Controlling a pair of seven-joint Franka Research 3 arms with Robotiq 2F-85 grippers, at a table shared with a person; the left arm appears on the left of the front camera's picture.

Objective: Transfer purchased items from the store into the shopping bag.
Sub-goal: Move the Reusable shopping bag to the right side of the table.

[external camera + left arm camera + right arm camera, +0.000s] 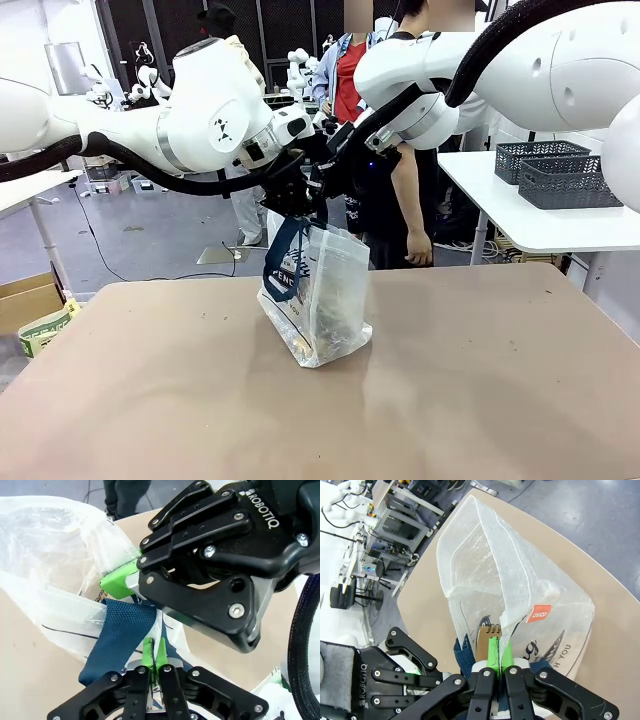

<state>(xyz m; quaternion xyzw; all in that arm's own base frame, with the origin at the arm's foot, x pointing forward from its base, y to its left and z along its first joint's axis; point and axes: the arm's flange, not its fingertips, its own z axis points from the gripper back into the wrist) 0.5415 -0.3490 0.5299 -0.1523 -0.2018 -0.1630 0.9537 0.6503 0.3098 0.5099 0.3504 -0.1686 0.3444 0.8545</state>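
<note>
The shopping bag (318, 300) stands upright in the middle of the table, translucent white with navy print and a navy strap (122, 635). My left gripper (297, 205) is at the bag's top, and in the left wrist view my left gripper (154, 652) is shut on the thin rim beside the strap. My right gripper (324, 190) sits right next to it, and in its own view my right gripper (499, 652) is shut on the rim's other side. Between them the bag's mouth is held apart. Inside lies a tan spiral-bound item (486, 636). Other contents are blurred.
Two dark grey slotted baskets (555, 170) stand on a white side table at the right; I cannot tell if either is the store. A person (400, 120) stands at the far edge. The tan table (480, 400) is bare around the bag. A cardboard box (25, 300) sits on the floor at the left.
</note>
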